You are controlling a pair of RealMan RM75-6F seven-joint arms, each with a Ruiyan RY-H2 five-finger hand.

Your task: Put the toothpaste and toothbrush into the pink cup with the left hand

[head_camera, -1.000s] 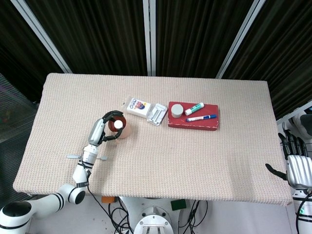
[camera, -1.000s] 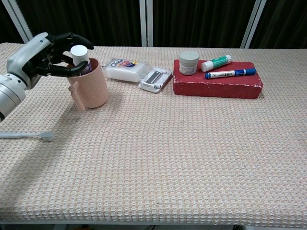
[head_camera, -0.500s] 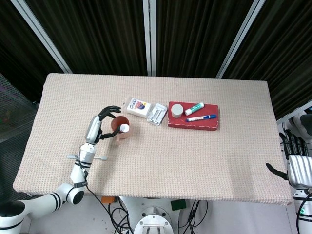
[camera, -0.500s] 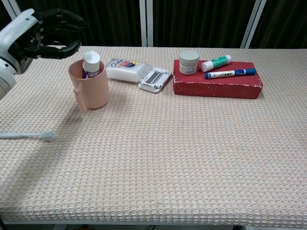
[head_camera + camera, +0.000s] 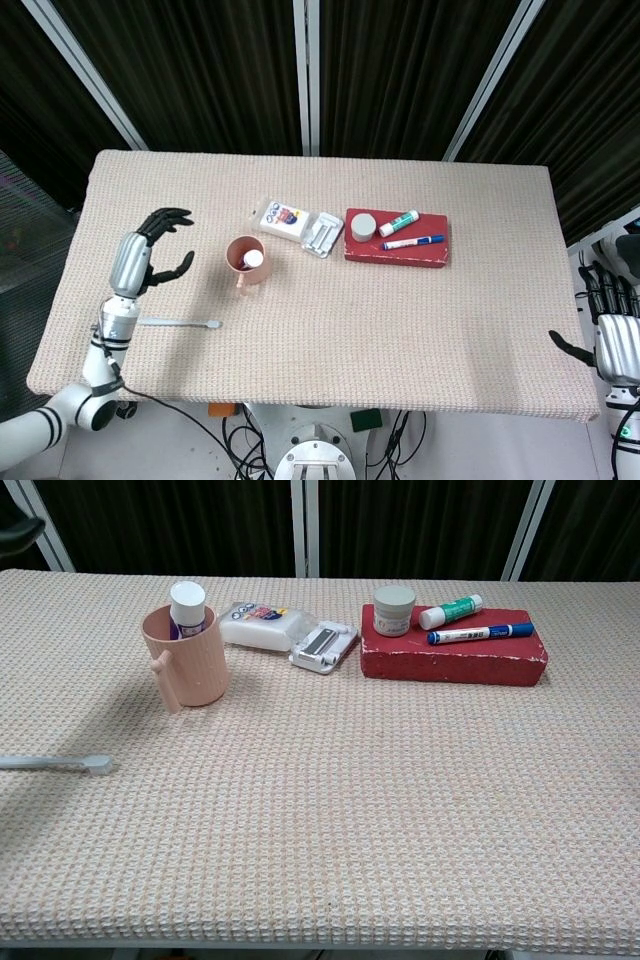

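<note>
Open cloth lies around the toothbrush [image 5: 55, 764]; the pink cup [image 5: 187, 658] stands apart, probably no hindrance.

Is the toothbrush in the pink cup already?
No, the toothbrush lies flat on the table, apart from the pink cup, which holds only the toothpaste.

Matt pink cup [image 5: 187, 658], rough woven tablecloth [image 5: 350, 800]

The left hand [image 5: 140, 260] is raised over the left part of the worktop [image 5: 300, 370], dark fingers [image 5: 168, 216] spread and curved, holding nothing. The right hand [image 5: 612, 335] hangs past the right edge, fingers apart and pointing up, also empty.
</note>
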